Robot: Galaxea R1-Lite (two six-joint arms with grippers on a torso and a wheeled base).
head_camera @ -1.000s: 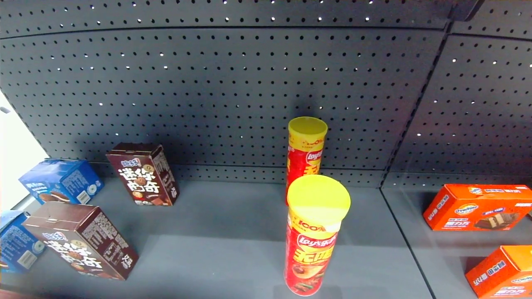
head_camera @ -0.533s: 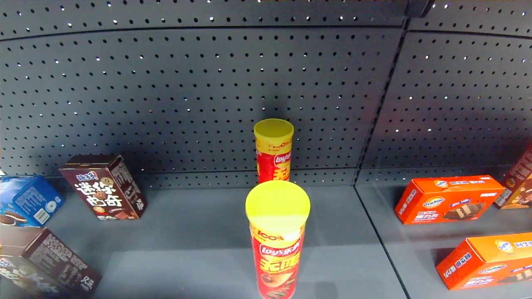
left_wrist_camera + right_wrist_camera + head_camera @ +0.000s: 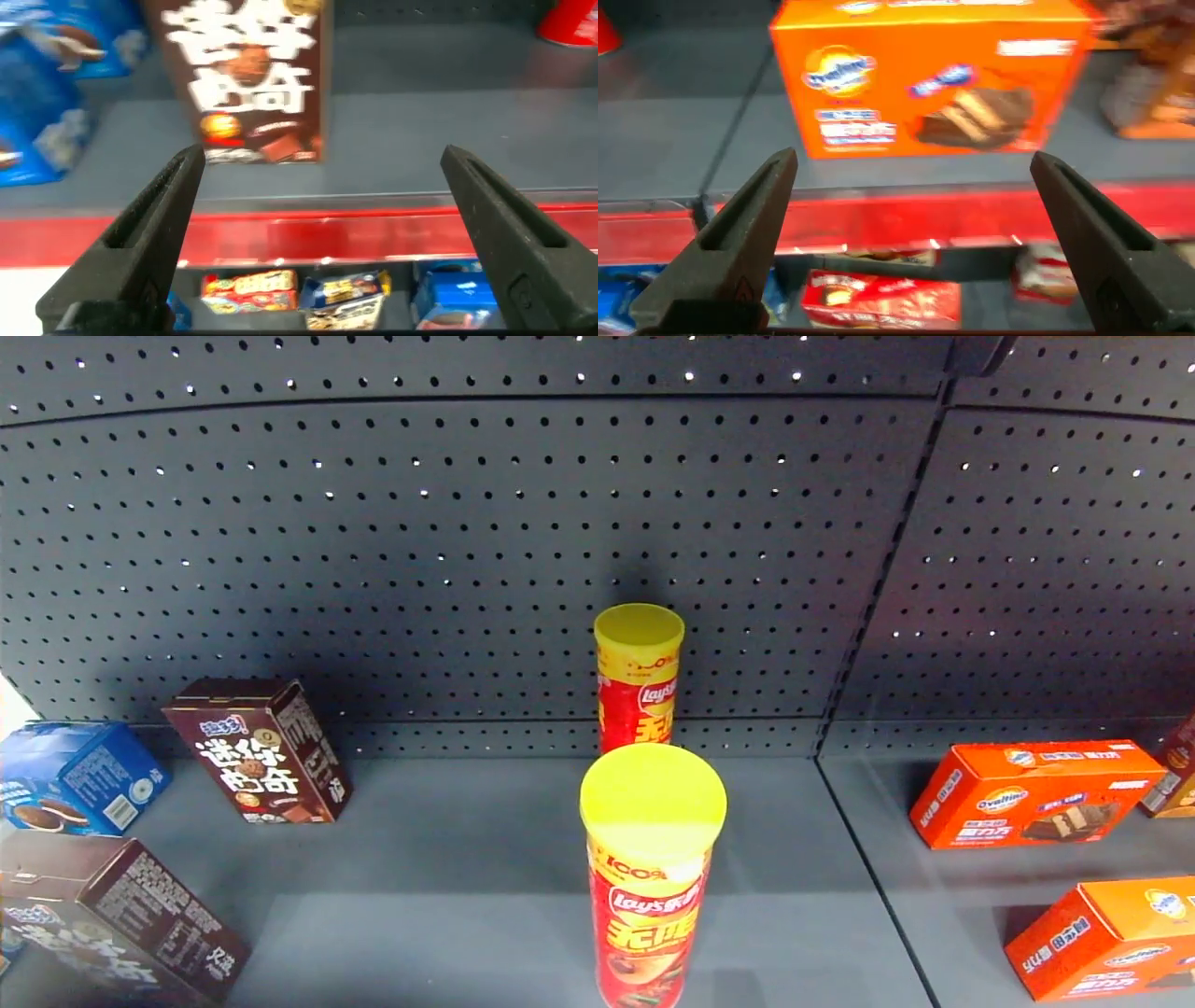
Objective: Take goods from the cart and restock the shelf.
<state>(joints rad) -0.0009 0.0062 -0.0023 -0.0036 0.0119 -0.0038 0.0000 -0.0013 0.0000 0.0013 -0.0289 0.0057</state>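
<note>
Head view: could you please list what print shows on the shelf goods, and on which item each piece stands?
Front chip can: brand logo, large yellow characters, a percentage figure; all legible.
Rear chip can: same print, smaller.
Rear brown box: large white characters, legible.
Rear orange box: oval logo; small print unreadable.
Blue box: too small to read.
</note>
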